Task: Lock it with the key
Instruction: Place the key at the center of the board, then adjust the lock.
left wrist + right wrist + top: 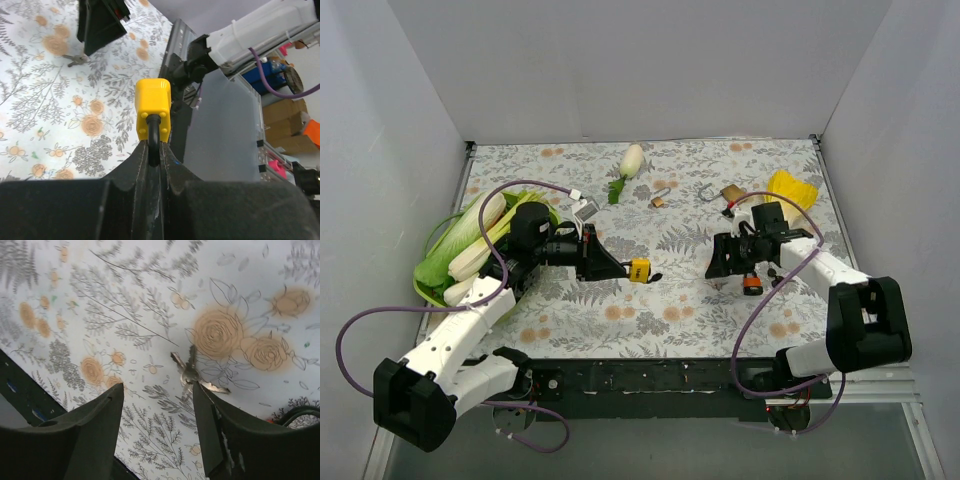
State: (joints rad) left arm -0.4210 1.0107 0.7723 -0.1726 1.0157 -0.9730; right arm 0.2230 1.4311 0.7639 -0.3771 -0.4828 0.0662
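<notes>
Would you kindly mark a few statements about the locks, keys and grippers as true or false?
1. The left gripper grips the yellow padlock by its shackle. True.
2. The right gripper holds the keys. False: it is open; the keys lie on the table.
3. A brass padlock lies far right on the table. True.
4. The radish touches the yellow padlock. False: they are well apart.

Cabbage [470, 235]: in the green bowl [424, 287], left side.
White radish [631, 160]: far centre of the worktop [620, 320].
Yellow object [794, 188]: far right.
</notes>
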